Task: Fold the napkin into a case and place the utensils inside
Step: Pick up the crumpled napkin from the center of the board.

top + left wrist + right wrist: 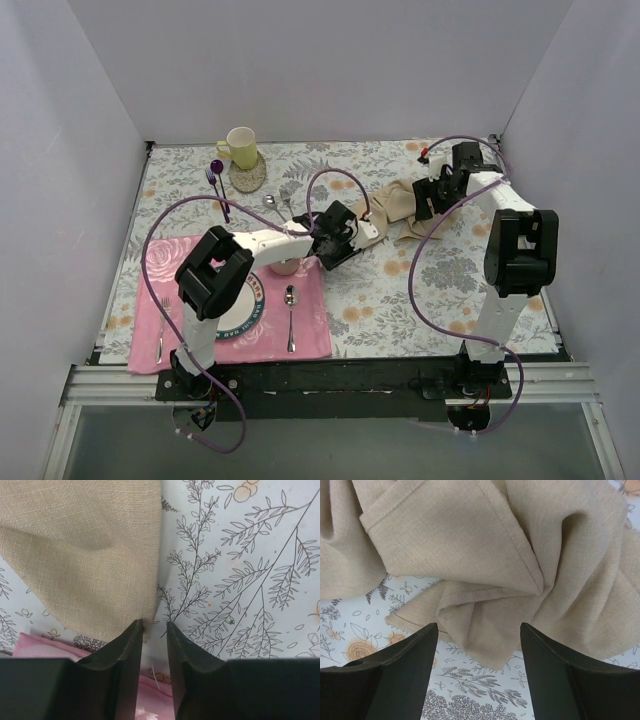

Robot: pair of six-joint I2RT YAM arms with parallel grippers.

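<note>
At the bottom left of the top view, a pink placemat point(300, 335) is spread out. A plate point(245, 318) and a long spoon point(290, 300) are laid on it. They are not part of the job, so they are not touched.

A bit farther up, in the middle of the frame, the left gripper point(155, 625) is held low over the flowery tablecloth point(400, 300). In the left wrist view its jaws are seen almost shut, with only a thin gap. The edge of the napkin point(90, 555) is touched by one fingertip point(134, 630), and a sliver of cloth is seen between the jaws. The tips are probably put there so that the edge can be pinched.

The napkin is found to the upper right of the middle, bunched up and not yet folded. No case has been made. The right gripper point(479, 627) is set over its right part. Its jaws are spread wide around a folded hem, likely so that it can be grabbed. Nothing is held.

With one gripper at each side, the cloth could be pulled flat.

Farther back, to the upper left of the middle, the utensils point(270, 200) are laid on the tablecloth, ready for later. A yellow mug point(240, 148) is stood at the far edge.
</note>
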